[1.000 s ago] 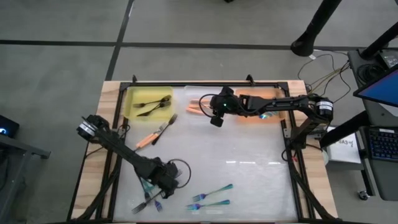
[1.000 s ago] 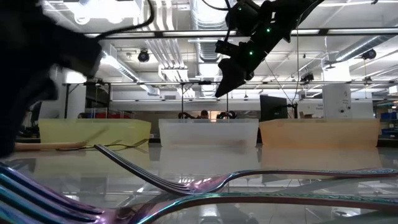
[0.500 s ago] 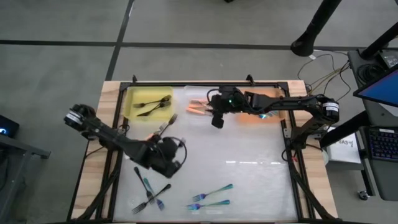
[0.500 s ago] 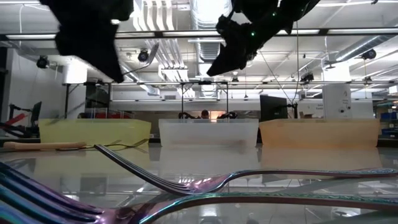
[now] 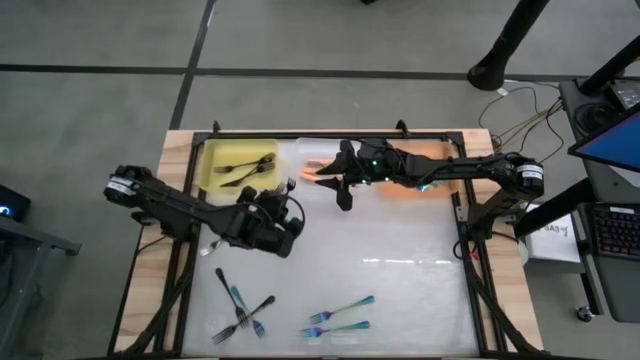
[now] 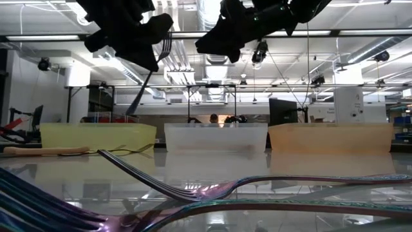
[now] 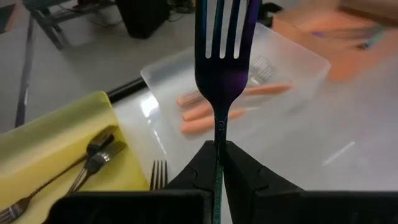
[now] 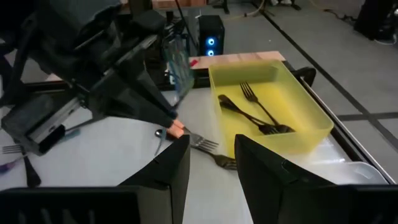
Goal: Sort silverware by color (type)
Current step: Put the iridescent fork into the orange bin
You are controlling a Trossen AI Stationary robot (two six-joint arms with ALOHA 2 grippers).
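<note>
From above, the left gripper (image 5: 283,212) hangs over the left-centre of the white table (image 5: 400,280), just near of the yellow plastic bin (image 5: 212,176) at the far left, which holds black-handled forks (image 5: 243,166). The right gripper (image 5: 343,190) hovers at the far middle, beside the clear plastic bin (image 5: 312,150) holding orange-handled forks (image 5: 318,172). An orange bin (image 5: 440,152) sits far right, mostly under the right arm. Loose teal-handled forks (image 5: 340,312) lie near the table's front edge, and more forks (image 5: 240,305) lie to their left.

At table height, the three bins stand in a row at the far side, and the left gripper (image 6: 151,45) carries a slim fork (image 6: 154,67) high in the air, tilted.

The left wrist view shows its fingers (image 7: 199,163) pressed together, pinching a teal-purple fork (image 7: 221,68) by the handle, tines outward, with the clear bin (image 7: 298,62) beyond.

The right wrist view shows its fingers (image 8: 174,163) spread apart with nothing between them, facing the yellow bin (image 8: 292,93) and the left arm (image 8: 93,81).
</note>
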